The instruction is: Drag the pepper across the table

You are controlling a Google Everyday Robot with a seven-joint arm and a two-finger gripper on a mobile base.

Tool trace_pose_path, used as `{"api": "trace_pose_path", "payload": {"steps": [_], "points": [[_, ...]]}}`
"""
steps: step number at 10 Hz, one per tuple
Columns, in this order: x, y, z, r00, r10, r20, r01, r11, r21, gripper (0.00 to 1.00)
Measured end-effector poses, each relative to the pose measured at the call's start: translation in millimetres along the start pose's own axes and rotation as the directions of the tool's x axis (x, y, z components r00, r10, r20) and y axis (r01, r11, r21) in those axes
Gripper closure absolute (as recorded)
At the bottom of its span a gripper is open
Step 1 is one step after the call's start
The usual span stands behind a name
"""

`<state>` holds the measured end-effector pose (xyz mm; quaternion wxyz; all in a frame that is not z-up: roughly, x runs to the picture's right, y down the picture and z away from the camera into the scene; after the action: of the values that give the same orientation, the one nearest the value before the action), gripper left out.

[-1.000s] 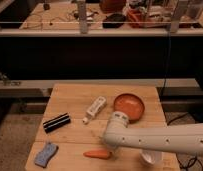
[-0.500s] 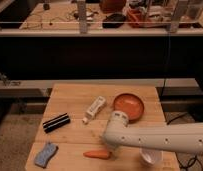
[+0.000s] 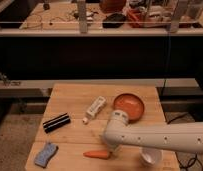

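Note:
The pepper (image 3: 97, 155) is a slim orange-red one lying flat near the front edge of the wooden table (image 3: 75, 97), pointing left. My gripper (image 3: 111, 149) is at the end of the white arm (image 3: 160, 137) that comes in from the right. It sits right at the pepper's right end, low over the table. The arm's bulky wrist hides the gripper's tips and the contact with the pepper.
An orange bowl (image 3: 129, 106) sits at the back right, partly behind the arm. A white tube (image 3: 94, 108) lies mid-table, a black bar (image 3: 56, 122) to the left, a blue sponge (image 3: 45, 154) at the front left and a white cup (image 3: 151, 157) at the front right.

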<state>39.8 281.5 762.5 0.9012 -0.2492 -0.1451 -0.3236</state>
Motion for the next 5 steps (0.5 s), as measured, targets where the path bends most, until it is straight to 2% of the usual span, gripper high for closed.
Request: {"api": "trace_pose_path", "payload": {"steps": [2, 3, 5], "points": [[0.1, -0.1, 0.5, 1.000, 0.005, 0.004, -0.005, 1.000, -0.002, 0.36], [0.8, -0.1, 1.1, 1.000, 0.008, 0.007, -0.008, 1.000, -0.004, 0.46], [2.6, -0.7, 1.6, 1.000, 0.011, 0.007, -0.011, 1.000, -0.004, 0.55]]}}
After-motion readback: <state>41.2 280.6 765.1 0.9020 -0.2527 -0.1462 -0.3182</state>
